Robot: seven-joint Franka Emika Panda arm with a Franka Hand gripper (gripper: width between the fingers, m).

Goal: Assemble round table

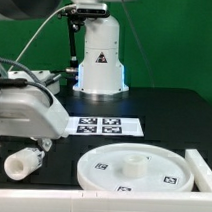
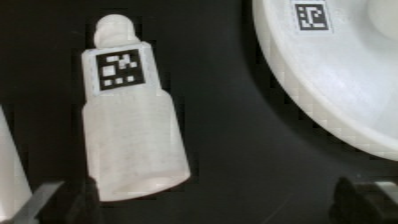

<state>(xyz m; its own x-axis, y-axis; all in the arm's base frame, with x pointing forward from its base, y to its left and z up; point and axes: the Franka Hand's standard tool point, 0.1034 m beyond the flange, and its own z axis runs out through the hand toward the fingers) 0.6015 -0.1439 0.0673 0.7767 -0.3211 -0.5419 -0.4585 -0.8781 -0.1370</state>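
Observation:
The large white round disc (image 1: 141,168) with its central hub lies flat on the black table at the front. It also shows in the wrist view (image 2: 347,70) with a tag on it. The short white leg (image 1: 21,163) lies on its side at the exterior view's left, and in the wrist view (image 2: 128,125) it carries a tag. My gripper (image 2: 205,205) is open and empty above the leg. One fingertip (image 2: 45,200) is close beside the leg's wide end and the other (image 2: 368,198) is far from it. In the exterior view the hand (image 1: 33,116) hangs just above the leg. I cannot make out the foot piece.
The marker board (image 1: 96,125) lies behind the disc, in front of the robot base (image 1: 100,64). A white object (image 1: 198,158) shows partly at the exterior view's right, beside the disc. A white strip (image 1: 100,204) runs along the front table edge.

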